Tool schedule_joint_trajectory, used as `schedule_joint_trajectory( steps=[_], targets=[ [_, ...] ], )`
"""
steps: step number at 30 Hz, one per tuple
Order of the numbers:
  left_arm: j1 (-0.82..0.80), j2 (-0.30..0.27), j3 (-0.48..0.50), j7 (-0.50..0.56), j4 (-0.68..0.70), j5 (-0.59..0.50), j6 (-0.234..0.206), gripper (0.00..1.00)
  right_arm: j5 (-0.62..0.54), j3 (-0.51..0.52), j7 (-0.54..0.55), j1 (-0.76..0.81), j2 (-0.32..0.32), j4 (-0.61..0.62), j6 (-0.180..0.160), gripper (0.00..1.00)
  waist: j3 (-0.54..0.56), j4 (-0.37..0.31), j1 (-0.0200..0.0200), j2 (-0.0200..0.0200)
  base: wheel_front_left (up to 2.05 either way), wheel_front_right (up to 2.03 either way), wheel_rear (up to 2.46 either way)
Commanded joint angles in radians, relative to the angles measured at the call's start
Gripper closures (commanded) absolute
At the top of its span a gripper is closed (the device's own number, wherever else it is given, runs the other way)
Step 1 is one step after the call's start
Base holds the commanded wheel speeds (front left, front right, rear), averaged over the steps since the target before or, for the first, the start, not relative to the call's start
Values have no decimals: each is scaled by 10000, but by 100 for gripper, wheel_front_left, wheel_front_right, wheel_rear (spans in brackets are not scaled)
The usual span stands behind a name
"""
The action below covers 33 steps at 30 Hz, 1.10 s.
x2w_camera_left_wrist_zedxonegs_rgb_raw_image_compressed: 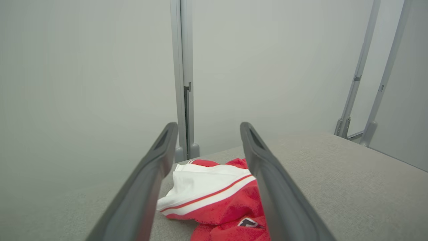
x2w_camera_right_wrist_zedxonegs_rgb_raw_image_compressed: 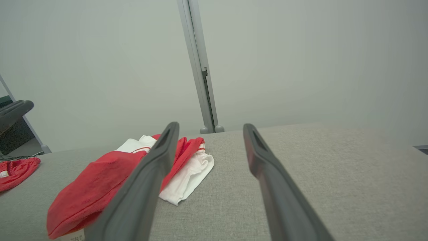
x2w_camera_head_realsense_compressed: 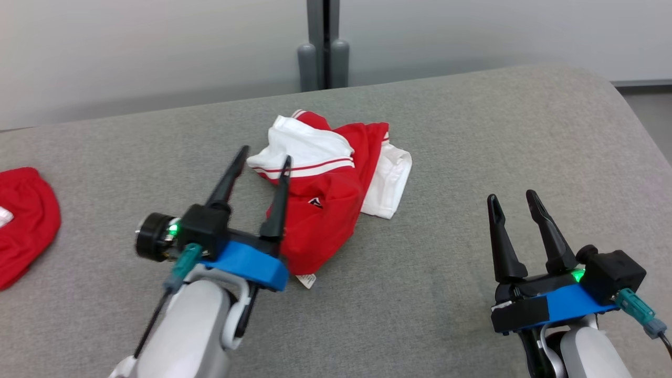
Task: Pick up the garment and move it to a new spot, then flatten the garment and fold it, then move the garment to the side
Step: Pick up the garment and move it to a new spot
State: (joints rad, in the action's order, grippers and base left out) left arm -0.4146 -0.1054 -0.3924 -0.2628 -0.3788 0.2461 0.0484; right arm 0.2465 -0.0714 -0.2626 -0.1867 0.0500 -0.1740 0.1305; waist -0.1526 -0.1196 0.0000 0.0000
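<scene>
A crumpled red and white garment [x2w_camera_head_realsense_compressed: 331,184] with red-and-white stripes lies bunched in the middle of the grey padded table [x2w_camera_head_realsense_compressed: 472,157]. My left gripper [x2w_camera_head_realsense_compressed: 265,155] hovers open at the garment's near-left edge, its fingers apart and holding nothing. In the left wrist view the garment [x2w_camera_left_wrist_zedxonegs_rgb_raw_image_compressed: 217,201] shows between and beyond my open fingers [x2w_camera_left_wrist_zedxonegs_rgb_raw_image_compressed: 264,174]. My right gripper [x2w_camera_head_realsense_compressed: 512,198] stands open over bare table to the right of the garment, apart from it. The right wrist view shows the garment [x2w_camera_right_wrist_zedxonegs_rgb_raw_image_compressed: 100,184] to the left of that gripper's fingers [x2w_camera_right_wrist_zedxonegs_rgb_raw_image_compressed: 157,167].
A second red cloth [x2w_camera_head_realsense_compressed: 23,223] lies at the table's left edge, also visible as a red cloth [x2w_camera_right_wrist_zedxonegs_rgb_raw_image_compressed: 16,170] in the right wrist view. A grey post [x2w_camera_head_realsense_compressed: 323,47] stands behind the table against a pale wall. The table's rounded right corner [x2w_camera_head_realsense_compressed: 625,105] drops to the floor.
</scene>
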Motion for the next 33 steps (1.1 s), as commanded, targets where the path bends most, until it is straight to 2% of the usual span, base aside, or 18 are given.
schedule_joint_trajectory(
  steps=[1, 9, 15, 24, 33],
  targets=[
    [216, -82, 219, -27, 236, -105, -88, 0, -33, 16, -35, 115, 7, 5, 5, 0, 9, 96, 0, 0, 0, 0, 0],
    [1430, -254, 1773, -27, 1869, -899, -475, 0, -158, 161, -35, 268, 10, -70, 5, 0, 241, 751, 0, 0, 0, 0, 0],
    [2228, -238, 2718, -28, 2235, -1188, -478, 0, -292, 263, -35, 385, 10, -148, 5, 0, 440, 1074, 0, 0, 0, 0, 0],
    [3137, -76, 3369, -30, 2015, -1510, -311, 0, -458, 391, -35, 639, 10, -339, 5, 0, 740, 1380, 0, 0, 0, 0, 0],
    [3600, 142, 3619, -28, 1812, -1684, -112, 0, -532, 420, -35, 908, 9, -635, 5, 0, 1009, 1422, 0, 0, 0, 0, 0]
  ],
)
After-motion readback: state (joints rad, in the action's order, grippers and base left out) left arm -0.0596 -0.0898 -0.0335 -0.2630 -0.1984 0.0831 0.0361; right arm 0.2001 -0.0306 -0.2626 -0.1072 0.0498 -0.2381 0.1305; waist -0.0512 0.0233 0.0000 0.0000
